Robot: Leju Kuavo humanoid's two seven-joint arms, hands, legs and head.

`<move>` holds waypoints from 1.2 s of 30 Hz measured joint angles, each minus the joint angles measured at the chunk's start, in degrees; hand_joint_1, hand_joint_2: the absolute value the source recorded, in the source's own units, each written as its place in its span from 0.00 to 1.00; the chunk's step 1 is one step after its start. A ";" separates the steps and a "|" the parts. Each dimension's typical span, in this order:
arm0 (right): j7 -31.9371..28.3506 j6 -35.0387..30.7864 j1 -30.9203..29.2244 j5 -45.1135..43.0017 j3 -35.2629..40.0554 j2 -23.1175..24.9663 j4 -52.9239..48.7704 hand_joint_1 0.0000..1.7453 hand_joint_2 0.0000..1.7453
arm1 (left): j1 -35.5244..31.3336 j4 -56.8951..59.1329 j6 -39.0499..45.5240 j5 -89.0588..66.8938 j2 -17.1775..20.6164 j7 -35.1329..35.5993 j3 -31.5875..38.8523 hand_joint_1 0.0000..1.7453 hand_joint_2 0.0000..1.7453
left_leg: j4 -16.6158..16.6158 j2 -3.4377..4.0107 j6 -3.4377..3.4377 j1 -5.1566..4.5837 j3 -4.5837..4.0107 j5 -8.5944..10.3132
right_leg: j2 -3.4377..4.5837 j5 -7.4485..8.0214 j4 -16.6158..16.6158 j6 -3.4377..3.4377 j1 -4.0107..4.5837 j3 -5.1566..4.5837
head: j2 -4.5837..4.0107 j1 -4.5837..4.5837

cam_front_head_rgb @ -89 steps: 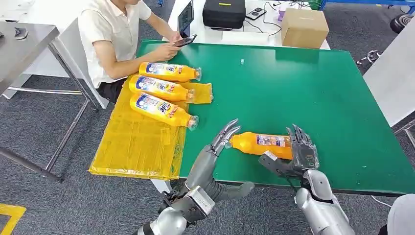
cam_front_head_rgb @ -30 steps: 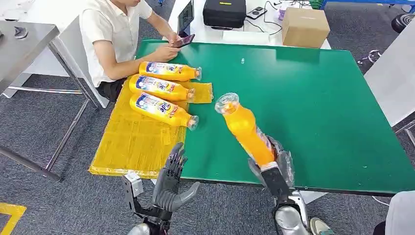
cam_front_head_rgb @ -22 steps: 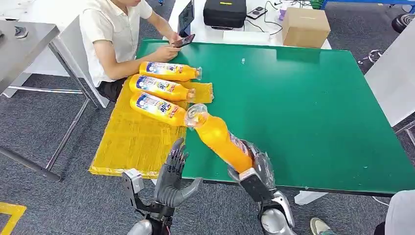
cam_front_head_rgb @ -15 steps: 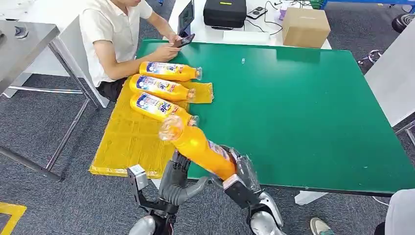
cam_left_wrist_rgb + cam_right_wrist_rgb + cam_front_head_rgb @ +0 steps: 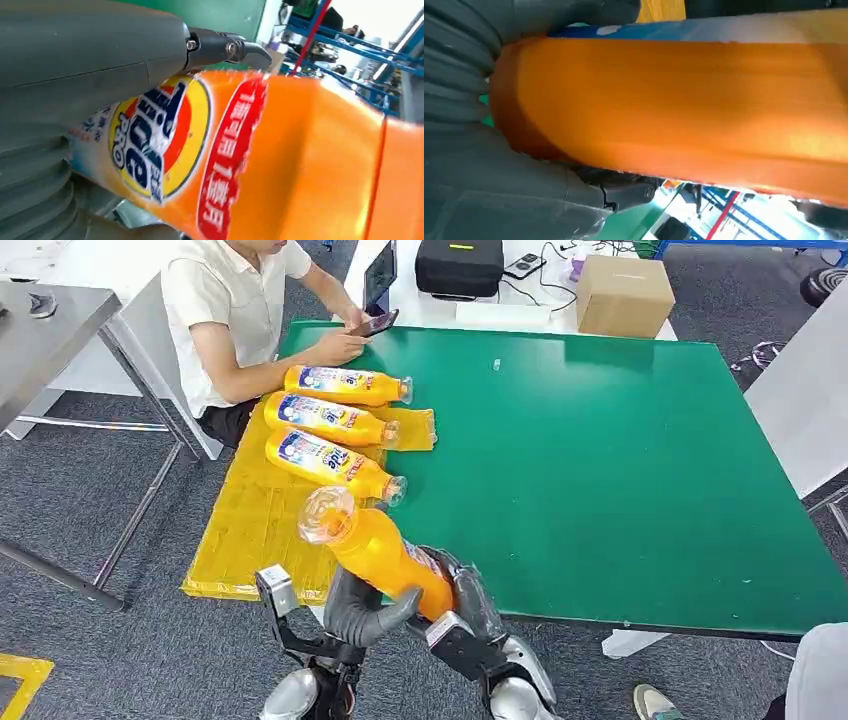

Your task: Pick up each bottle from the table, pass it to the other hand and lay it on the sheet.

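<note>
An orange bottle (image 5: 375, 545) with a clear cap is tilted up over the table's near edge, cap toward the yellow sheet (image 5: 265, 535). My right hand (image 5: 468, 618) grips its base. My left hand (image 5: 352, 618) is against the bottle's lower body, its thumb (image 5: 397, 604) lying across the front. The left wrist view has a finger along the bottle's label (image 5: 150, 145). Up close in the right wrist view, the bottle (image 5: 674, 110) lies in my right hand (image 5: 499, 200). Three more orange bottles (image 5: 345, 386) (image 5: 325, 420) (image 5: 325, 462) lie side by side on the sheet.
The green table (image 5: 600, 460) is bare except for a small object (image 5: 495, 365) at the back. A seated person (image 5: 235, 310) holds a phone at the far left corner. Behind the table stand a cardboard box (image 5: 620, 295) and a black case (image 5: 458, 265).
My right hand lifted the bottle from the table and swung it left toward the left hand. The left hand has dropped back, then closed its thumb onto the bottle.
</note>
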 measured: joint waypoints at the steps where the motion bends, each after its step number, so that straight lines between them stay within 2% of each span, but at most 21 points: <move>1: 0.00 0.13 -0.15 -0.09 0.26 -0.09 0.22 1.00 1.00 | 0.00 0.00 -0.48 0.65 -0.02 0.00 0.22 1.00 1.00 | 0.00 0.01 0.00 0.00 0.00 0.00 | 0.00 0.00 0.00 0.00 0.00 0.00 | 0.00 0.02; 4: -0.02 0.79 -0.60 -0.61 0.72 -0.22 0.72 1.00 1.00 | 0.02 0.00 -1.66 2.82 -0.02 0.77 1.01 1.00 1.00 | 0.00 0.02 0.00 0.00 0.00 0.00 | 0.00 0.00 0.00 0.00 0.00 -0.01 | 0.00 0.02; 5: -0.02 0.89 -0.76 -0.68 0.83 -0.22 0.89 0.97 1.00 | 0.03 0.00 -1.90 3.25 -0.02 0.94 1.27 1.00 1.00 | 0.00 0.02 0.00 0.00 0.01 0.00 | 0.01 0.00 0.00 0.00 0.00 -0.01 | 0.00 0.02; 6: -0.02 0.94 -0.91 -0.74 0.90 -0.22 1.05 0.82 1.00 | 0.03 0.00 -2.01 3.39 -0.02 1.03 1.49 1.00 1.00 | 0.00 0.04 0.00 0.00 0.01 0.00 | 0.01 0.00 0.00 0.00 0.00 -0.02 | 0.00 0.00; 7: -0.04 0.94 -1.05 -0.76 1.03 -0.26 1.16 0.14 1.00 | 0.04 0.00 -2.16 3.49 -0.02 1.09 1.70 1.00 1.00 | 0.00 0.04 0.00 0.00 0.01 0.00 | 0.01 0.00 0.00 0.00 0.00 -0.02 | 0.00 0.02; 8: -0.07 0.94 -1.17 -0.81 1.16 -0.28 1.29 0.00 1.00 | 0.05 0.00 -2.29 3.85 -0.02 1.18 1.86 1.00 1.00 | 0.00 0.04 0.00 0.00 0.01 0.00 | 0.01 0.00 0.00 0.00 0.00 -0.03 | 0.00 0.00; 17: -0.33 1.92 -1.00 -1.97 1.72 -0.26 1.94 0.00 1.00 | 0.01 0.00 -3.65 5.24 -0.04 1.49 3.19 1.00 1.00 | 0.00 0.06 0.00 0.00 -0.01 0.00 | 0.02 0.00 0.00 0.00 0.00 -0.04 | 0.00 0.02; 18: -0.33 1.99 -0.95 -2.10 1.77 -0.26 2.01 0.00 0.00 | 0.00 0.00 -3.63 5.18 -0.04 1.49 3.23 1.00 1.00 | 0.00 0.06 0.00 0.00 -0.01 0.00 | 0.01 0.00 0.00 0.00 0.00 -0.04 | 0.00 0.02; 22: -0.68 0.15 -0.27 -1.44 1.73 -0.13 2.03 0.00 0.00 | 0.00 -0.13 -1.96 2.86 -0.04 0.70 3.34 1.00 1.00 | 0.00 0.06 0.00 0.00 -0.01 0.00 | 0.01 0.00 0.00 0.00 0.00 -0.03 | 0.00 0.02; 26: -2.93 -11.93 1.67 4.39 1.24 -0.09 1.92 0.00 0.00 | -0.03 -0.88 7.25 -4.15 -0.04 -1.64 4.18 1.00 1.00 | 0.00 0.04 0.00 0.00 -0.01 0.00 | 0.01 0.00 0.00 0.00 0.00 -0.03 | 0.00 0.02; 29: -7.34 -22.83 4.20 1.47 -1.52 0.78 0.07 0.00 0.00 | -0.52 -1.07 22.83 -17.50 0.04 -5.98 5.68 1.00 1.00 | 0.00 0.02 0.00 0.00 -0.04 0.00 | 0.00 0.00 0.00 0.00 0.01 -0.07 | 0.00 0.00; 31: -9.01 -25.20 5.82 1.01 -4.55 1.38 -2.91 0.00 0.00 | -1.87 -0.48 31.49 -29.36 0.11 -9.12 6.40 1.00 1.00 | 0.00 0.00 0.00 0.01 -0.07 0.01 | -0.01 0.00 0.00 0.00 0.01 -0.08 | 0.00 0.04; 34: -9.33 -25.49 6.98 -1.53 -8.66 2.19 -6.91 0.00 0.00 | -4.41 1.53 34.32 -48.87 0.07 -8.41 9.36 1.00 1.00 | 0.00 0.00 0.01 0.00 -0.05 0.03 | 0.00 0.01 0.00 0.00 0.00 -0.06 | 0.00 0.04; 36: -9.42 -25.55 7.25 -2.41 -11.81 2.27 -9.64 0.00 0.00 | -6.23 3.70 34.45 -61.92 0.07 -5.22 12.02 1.00 1.00 | 0.00 0.02 -0.04 -0.01 -0.04 0.07 | 0.01 0.03 0.00 -0.01 -0.01 -0.06 | 0.00 0.04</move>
